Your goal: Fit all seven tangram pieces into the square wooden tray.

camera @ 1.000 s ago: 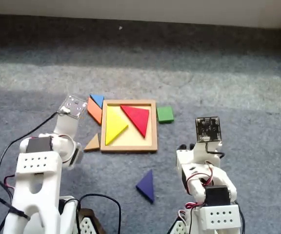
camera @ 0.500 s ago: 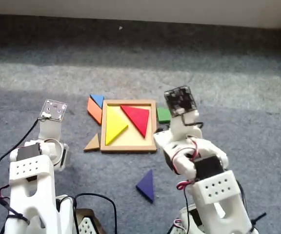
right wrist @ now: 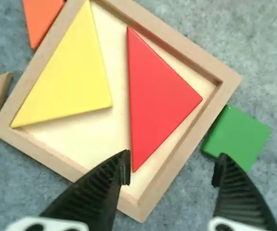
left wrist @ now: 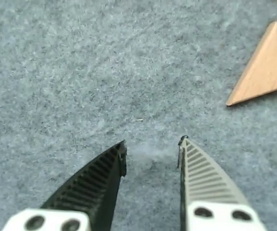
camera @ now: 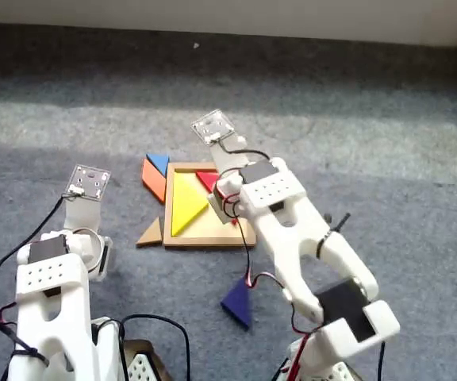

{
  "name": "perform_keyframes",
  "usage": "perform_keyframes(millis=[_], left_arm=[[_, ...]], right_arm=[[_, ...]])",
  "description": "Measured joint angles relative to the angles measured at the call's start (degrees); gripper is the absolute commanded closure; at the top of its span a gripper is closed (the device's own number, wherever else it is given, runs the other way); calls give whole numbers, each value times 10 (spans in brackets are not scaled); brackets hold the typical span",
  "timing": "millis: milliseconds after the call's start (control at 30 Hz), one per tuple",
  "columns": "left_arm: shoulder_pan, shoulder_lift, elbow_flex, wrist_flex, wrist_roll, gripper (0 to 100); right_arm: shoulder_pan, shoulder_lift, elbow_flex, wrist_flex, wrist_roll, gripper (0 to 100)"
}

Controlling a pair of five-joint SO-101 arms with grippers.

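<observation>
The square wooden tray (right wrist: pixel 177 44) holds a large yellow triangle (right wrist: pixel 69 84) and a large red triangle (right wrist: pixel 157 98). My right gripper (right wrist: pixel 172 168) hangs open above the tray's corner, between the red triangle's tip and the green square (right wrist: pixel 237 134) on the carpet outside. From above, the right arm (camera: pixel 280 206) lies across the tray (camera: pixel 205 240), covering part of the red triangle (camera: pixel 207 178). My left gripper (left wrist: pixel 152 154) is open over bare carpet, apart from the tan triangle (left wrist: pixel 263 67). The left arm (camera: pixel 54 270) stands left of the tray.
An orange parallelogram (camera: pixel 153 181) and a small blue triangle (camera: pixel 159 163) lie against the tray's left side. The tan triangle (camera: pixel 151 232) sits by its near left corner. A dark blue triangle (camera: pixel 238 302) lies on the carpet in front of the tray.
The right arm swung from the tray's right side out over the tray, now hiding the green square from above. The left arm drew back to the left, then stayed still.
</observation>
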Motion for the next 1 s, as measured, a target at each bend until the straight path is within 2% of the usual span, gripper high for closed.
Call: perform_keyframes(millis=[400,600,833,1000], left_arm=[[0,0,15,-23,0,816],[0,0,15,-23,0,816],[0,0,15,-23,0,816],[0,0,15,-23,0,816]], right_arm=[[-12,209,-163,-1,50,673],[-12,256,-215,0,50,675],[-11,260,-222,-1,50,798],[-10,260,-235,4,51,801]])
